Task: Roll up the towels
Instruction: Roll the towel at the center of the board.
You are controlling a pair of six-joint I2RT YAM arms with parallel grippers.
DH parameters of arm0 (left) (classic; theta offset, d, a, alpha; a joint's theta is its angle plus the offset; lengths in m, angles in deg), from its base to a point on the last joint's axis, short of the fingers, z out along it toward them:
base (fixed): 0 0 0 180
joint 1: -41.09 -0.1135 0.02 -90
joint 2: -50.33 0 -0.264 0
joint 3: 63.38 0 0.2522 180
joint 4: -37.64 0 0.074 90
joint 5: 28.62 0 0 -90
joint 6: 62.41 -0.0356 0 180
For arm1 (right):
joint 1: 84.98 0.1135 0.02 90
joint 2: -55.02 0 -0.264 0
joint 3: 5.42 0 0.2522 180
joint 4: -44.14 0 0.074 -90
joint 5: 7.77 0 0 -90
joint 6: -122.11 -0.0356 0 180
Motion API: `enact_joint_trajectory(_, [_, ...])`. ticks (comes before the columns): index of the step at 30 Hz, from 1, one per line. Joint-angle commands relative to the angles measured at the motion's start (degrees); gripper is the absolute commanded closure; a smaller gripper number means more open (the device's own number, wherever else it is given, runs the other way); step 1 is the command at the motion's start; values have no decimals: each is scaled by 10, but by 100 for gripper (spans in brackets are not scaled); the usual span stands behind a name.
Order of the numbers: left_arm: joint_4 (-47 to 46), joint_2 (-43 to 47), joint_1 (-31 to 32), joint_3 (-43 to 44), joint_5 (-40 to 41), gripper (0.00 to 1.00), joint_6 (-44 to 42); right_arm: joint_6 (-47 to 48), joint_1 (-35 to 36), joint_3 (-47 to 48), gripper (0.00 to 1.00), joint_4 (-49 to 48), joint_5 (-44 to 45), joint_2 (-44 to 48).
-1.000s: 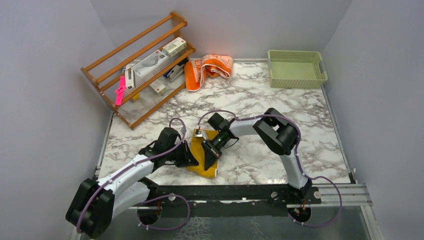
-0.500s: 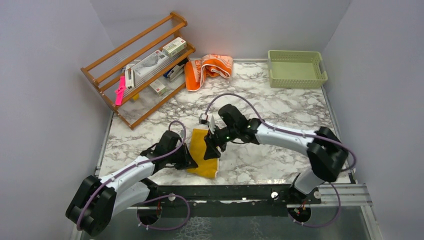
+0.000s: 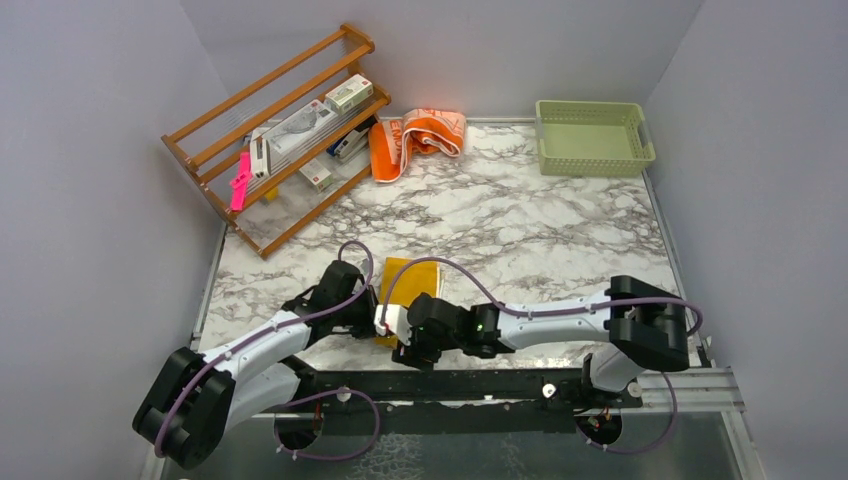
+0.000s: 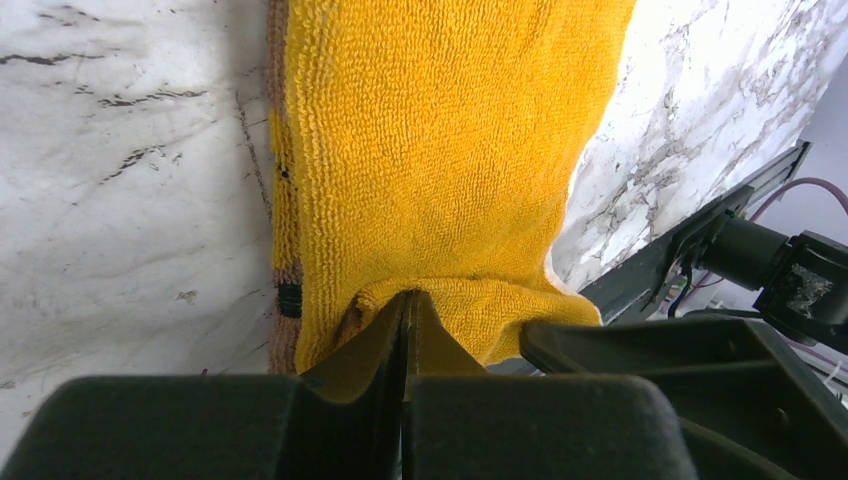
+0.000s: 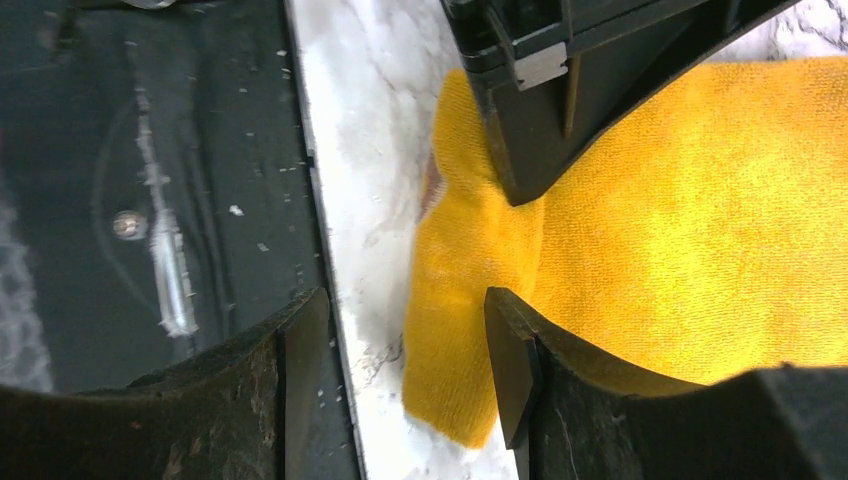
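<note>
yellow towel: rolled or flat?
Flat, not rolled. The yellow towel lies spread on the table; only its near edge is bunched, pinched in the shut left pincer.

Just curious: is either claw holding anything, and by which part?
Left gripper pinches the yellow towel by a bunched edge; right gripper is open, holding nothing.

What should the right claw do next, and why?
Probably lower and close the right claw on the near edge of the plain mustard-yellow cloth towel: its jaws stand open over that corner, while the left claw pinches the same edge.
</note>
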Motion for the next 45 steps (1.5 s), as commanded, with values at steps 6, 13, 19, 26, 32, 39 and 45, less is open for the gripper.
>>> enact_joint_trajectory(6, [12,-19,0,-25,46,100,-11,24,24,11,43,-66,106,-67])
enact_joint_trajectory(13, [9,-20,0,-28,40,100,-9,5,24,11,54,-58,113,-102])
enact_joint_trajectory(19, [30,5,-3,-16,44,100,-1,-24,23,24,80,-27,109,-117])
enact_joint_trajectory(26, [124,75,-41,97,56,98,-31,-62,-22,31,91,-2,-50,-94])
enact_joint_trajectory(32, [147,68,-58,161,33,95,-62,-108,-155,58,91,25,-297,-97])
enact_joint_trajectory(39, [112,59,-58,128,-2,97,-57,-120,-222,134,90,87,-494,-217])
enact_joint_trajectory(45, [76,66,-58,98,-26,98,-27,-162,-276,147,90,59,-594,-292])
